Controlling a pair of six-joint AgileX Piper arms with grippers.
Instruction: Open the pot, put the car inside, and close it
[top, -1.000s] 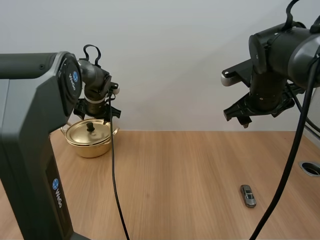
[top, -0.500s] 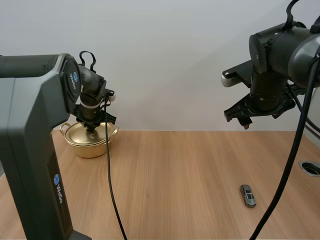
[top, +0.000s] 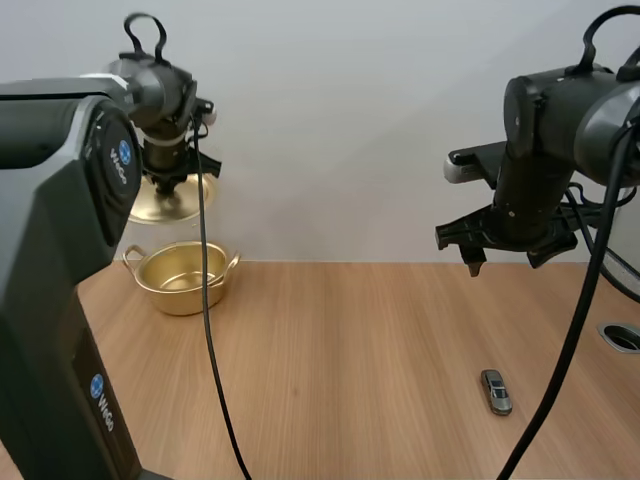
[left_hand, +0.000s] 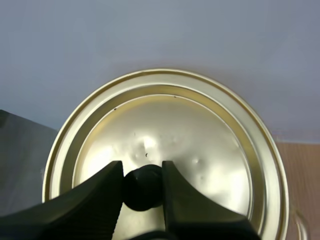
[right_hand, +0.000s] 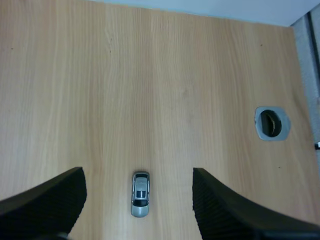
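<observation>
- In the high view the left gripper (top: 166, 183) covers the lid's knob. Only the gold lid (top: 178, 203) shows beneath it, tilted and held in the air above the pot (top: 182, 278).
- The left wrist view settles the grip: two black fingers (left_hand: 100, 195) are clamped on the black knob (left_hand: 144, 189) at the lid's centre. Their bases are cut off.
- The near link of the left arm (top: 50, 250) blocks the table's front left part in the high view, and part of the pot's left handle is hard to make out beside it.
- The right gripper (right_hand: 138, 172) is released, its fingers standing wide apart on nothing. The small grey car (right_hand: 140, 194) lies on the wood well below, between them as that camera sees it.
- The pot stands uncovered near the back left of the table (top: 350, 340), close to the rear edge.
- The car is at the right front, well apart from the pot, with a broad stretch of wood between them.
- A grey-ringed cable hole (right_hand: 272, 123) sits in the tabletop near the right edge, near the car but not touching it.
- The tabletop is light wood with a straight grain, and a plain pale wall (top: 340, 120) rises behind it.
</observation>
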